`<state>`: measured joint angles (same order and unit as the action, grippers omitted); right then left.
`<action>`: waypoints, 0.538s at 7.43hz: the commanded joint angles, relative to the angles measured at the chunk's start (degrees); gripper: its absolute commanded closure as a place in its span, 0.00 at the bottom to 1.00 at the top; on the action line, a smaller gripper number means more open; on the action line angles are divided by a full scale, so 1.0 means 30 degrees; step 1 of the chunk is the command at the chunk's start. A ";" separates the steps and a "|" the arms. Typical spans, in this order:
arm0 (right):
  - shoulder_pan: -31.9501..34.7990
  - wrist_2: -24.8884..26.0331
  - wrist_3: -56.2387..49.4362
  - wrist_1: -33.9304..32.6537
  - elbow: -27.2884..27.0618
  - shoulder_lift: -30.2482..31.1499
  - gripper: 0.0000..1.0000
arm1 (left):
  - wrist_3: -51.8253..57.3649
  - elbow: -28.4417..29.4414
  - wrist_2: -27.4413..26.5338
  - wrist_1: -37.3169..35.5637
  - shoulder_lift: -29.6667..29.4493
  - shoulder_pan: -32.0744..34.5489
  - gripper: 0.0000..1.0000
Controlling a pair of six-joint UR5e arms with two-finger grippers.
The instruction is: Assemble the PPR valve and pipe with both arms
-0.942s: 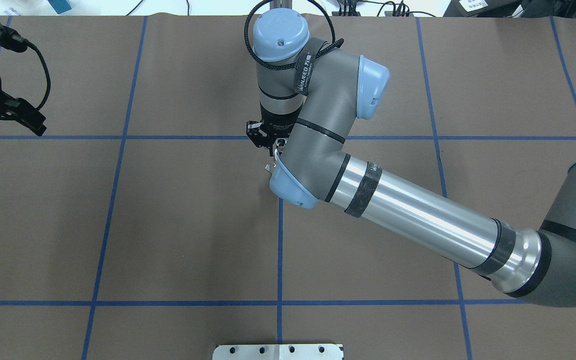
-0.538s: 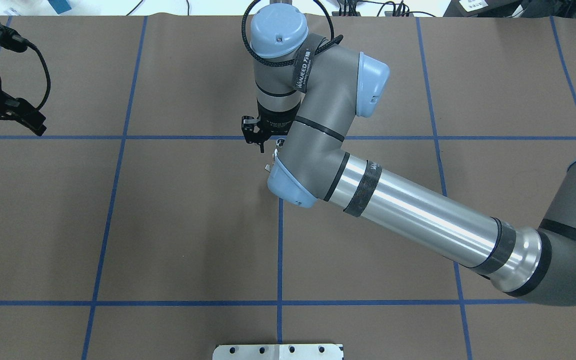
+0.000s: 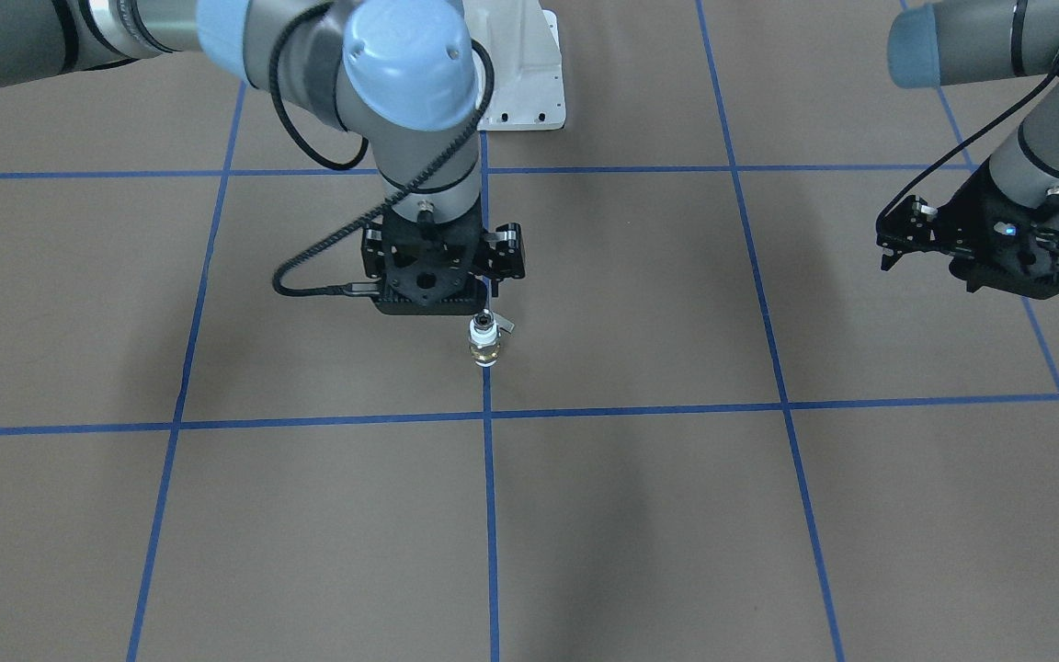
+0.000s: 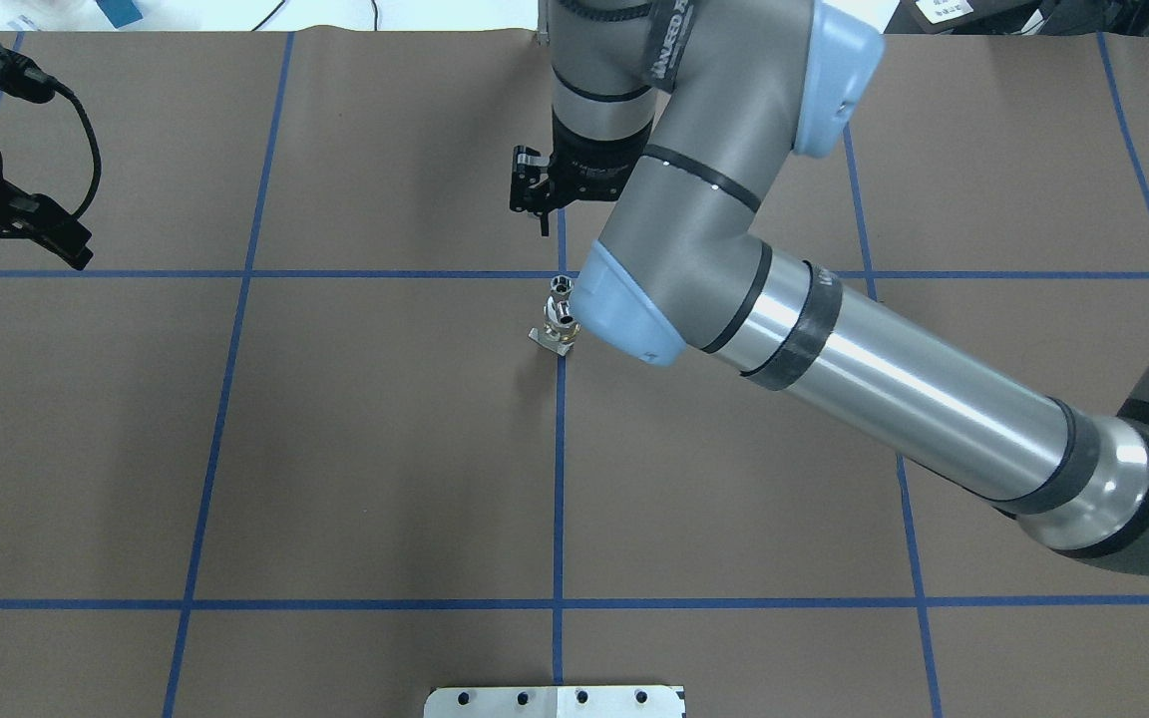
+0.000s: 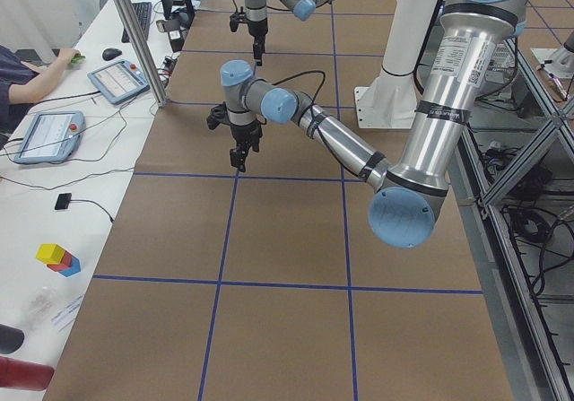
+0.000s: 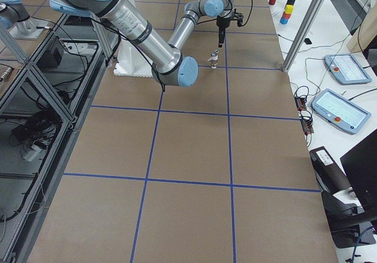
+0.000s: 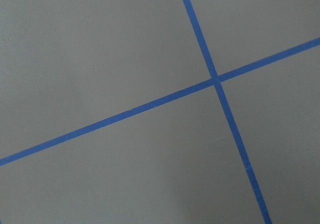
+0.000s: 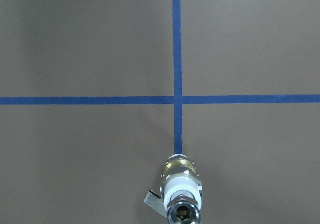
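Observation:
The PPR valve (image 4: 559,325) stands upright on the brown table, alone, at a blue tape crossing. It has white ends, a brass band and a small grey lever. It also shows in the front view (image 3: 484,346) and the right wrist view (image 8: 182,184). The silvery pipe (image 4: 561,288) sticks up out of its top opening (image 3: 483,322). My right gripper (image 4: 542,214) hangs above and beyond the valve, apart from it, open and empty. My left gripper (image 4: 74,249) is far off at the table's left side (image 3: 886,250), empty, its jaws wide apart.
The right arm's forearm (image 4: 884,399) crosses over the table's right half, and its blue elbow cap (image 4: 624,319) hangs right beside the valve. The white bolted pedestal (image 4: 555,701) stands at the near edge. Tablets (image 6: 341,110) and coloured blocks (image 6: 287,13) lie on the operators' bench.
My right gripper has let go at the valve's top, risen and moved toward the far edge. The valve with the pipe now stands uncovered. The left arm has not moved.

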<state>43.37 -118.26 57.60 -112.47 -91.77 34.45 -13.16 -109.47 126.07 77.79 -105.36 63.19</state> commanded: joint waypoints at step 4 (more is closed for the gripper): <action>0.9249 -0.2729 -1.6842 -0.4112 -0.6061 0.9589 0.01 | 0.7162 0.1092 0.2067 0.0027 0.2335 0.6255 0.00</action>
<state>62.82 -122.88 22.44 -124.85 -109.45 55.36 2.16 -108.36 131.10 77.76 -100.61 75.78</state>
